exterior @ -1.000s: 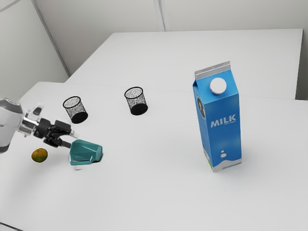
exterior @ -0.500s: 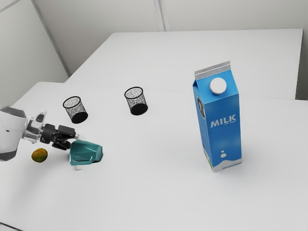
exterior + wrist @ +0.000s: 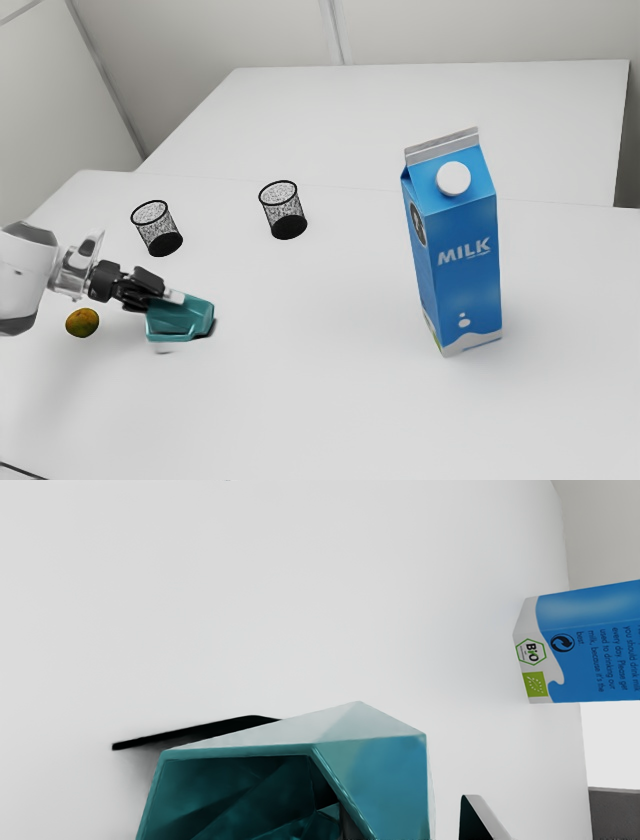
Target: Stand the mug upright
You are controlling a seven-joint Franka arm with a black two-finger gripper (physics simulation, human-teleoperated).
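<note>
The teal faceted mug (image 3: 183, 321) lies on its side on the table, its mouth facing the arm. At its upper edge in the exterior view is my gripper (image 3: 168, 298), one light fingertip over the mug's outer side. In the wrist view the mug (image 3: 385, 775) shows its dark hollow toward the hand. My gripper (image 3: 411, 827) stands open astride the mug's wall: one finger is outside with a gap to the wall, and a dark part of the other appears inside the mouth. The mug hides most of that inner finger.
An orange-green fruit (image 3: 82, 322) lies near the arm at the exterior view's left. Two black mesh cups (image 3: 158, 230) (image 3: 284, 212) stand behind the mug. A tall blue milk carton (image 3: 460, 260) stands toward the exterior view's right.
My hand has moved lower and toward the exterior view's right, bringing its fingers over the mug's rim. The mug has shifted very slightly, if at all; it still lies on its side.
</note>
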